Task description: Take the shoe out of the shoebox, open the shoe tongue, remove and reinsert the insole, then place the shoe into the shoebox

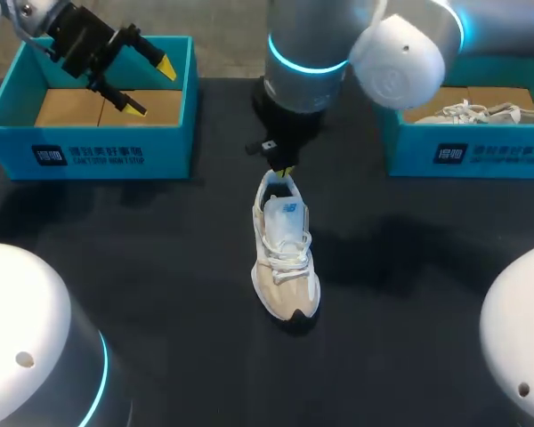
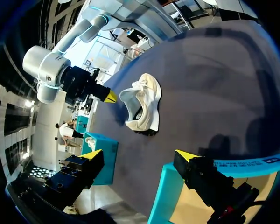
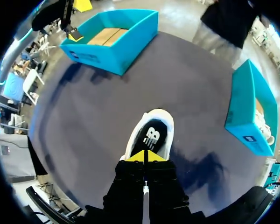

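At the left, the teal shoebox point(image 1: 98, 151) stood at the far edge of the dark worktop point(image 1: 160, 249), and only its cardboard floor showed inside. My left end effector point(image 1: 151, 87) hung above this box, released, with its two fingers wide apart and nothing between them. In the middle, the shoe point(image 1: 285, 258) stood upright on the worktop, outside both boxes, with its heel turned to the far side. My right end effector point(image 3: 144, 156) was above the heel opening, its yellow tips pressed together; I could not tell if they pinched anything. The dark insole point(image 3: 151, 135) showed inside. At the right, a second shoebox point(image 1: 467, 156) held another shoe point(image 1: 472, 113).
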Tool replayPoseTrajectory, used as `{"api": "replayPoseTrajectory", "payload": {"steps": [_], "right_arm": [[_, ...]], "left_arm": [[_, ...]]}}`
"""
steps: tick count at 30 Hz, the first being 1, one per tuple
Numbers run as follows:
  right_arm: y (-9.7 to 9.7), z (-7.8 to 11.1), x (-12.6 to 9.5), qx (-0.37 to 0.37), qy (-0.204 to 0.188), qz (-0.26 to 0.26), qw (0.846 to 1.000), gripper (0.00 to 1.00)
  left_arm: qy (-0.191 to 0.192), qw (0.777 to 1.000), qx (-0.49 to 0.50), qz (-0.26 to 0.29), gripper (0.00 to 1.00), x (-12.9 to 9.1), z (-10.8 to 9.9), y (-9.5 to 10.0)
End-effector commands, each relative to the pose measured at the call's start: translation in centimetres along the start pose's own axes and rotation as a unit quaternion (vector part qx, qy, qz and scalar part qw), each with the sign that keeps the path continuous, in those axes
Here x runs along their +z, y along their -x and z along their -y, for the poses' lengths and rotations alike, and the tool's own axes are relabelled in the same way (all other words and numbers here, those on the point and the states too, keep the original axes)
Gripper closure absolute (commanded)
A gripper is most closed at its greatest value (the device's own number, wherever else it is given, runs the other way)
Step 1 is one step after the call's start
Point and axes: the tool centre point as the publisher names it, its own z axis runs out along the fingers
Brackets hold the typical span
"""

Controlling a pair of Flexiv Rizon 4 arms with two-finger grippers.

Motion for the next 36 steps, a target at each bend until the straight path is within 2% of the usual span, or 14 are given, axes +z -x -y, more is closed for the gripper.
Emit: {"api": "replayPoseTrajectory", "payload": {"steps": [1,10,13,18,29,36], "right_arm": [[-0.3,0.1,-0.1,0.001,0.001,0.04,0.999,1.0],[-0.3,0.1,-0.1,0.001,0.001,0.04,0.999,1.0],[-0.5,0.3,0.8,0.073,0.034,0.047,0.996,1.0],[-1.2,0.5,2.4,0.13,0.04,0.054,0.989,1.0],[-1.3,-0.3,4.7,0.147,0.012,0.036,0.988,1.0],[-0.7,-0.2,7.1,0.151,-0.014,0.025,0.988,1.0]], "left_arm": [[-0.003,1.0,0.0,-0.002,0.0,-0.1,-0.3,0.1],[-0.003,1.0,0.0,-0.002,0.0,-0.1,-0.3,0.1],[-0.003,1.0,0.0,-0.002,0.0,-0.1,-0.3,0.1],[-0.003,1.0,0.0,-0.002,0.0,-0.1,-0.3,0.1],[-0.003,1.0,0.0,-0.002,0.0,-0.1,-0.3,0.1],[-0.003,1.0,0.0,-0.002,0.0,-0.1,-0.3,0.1]]}}
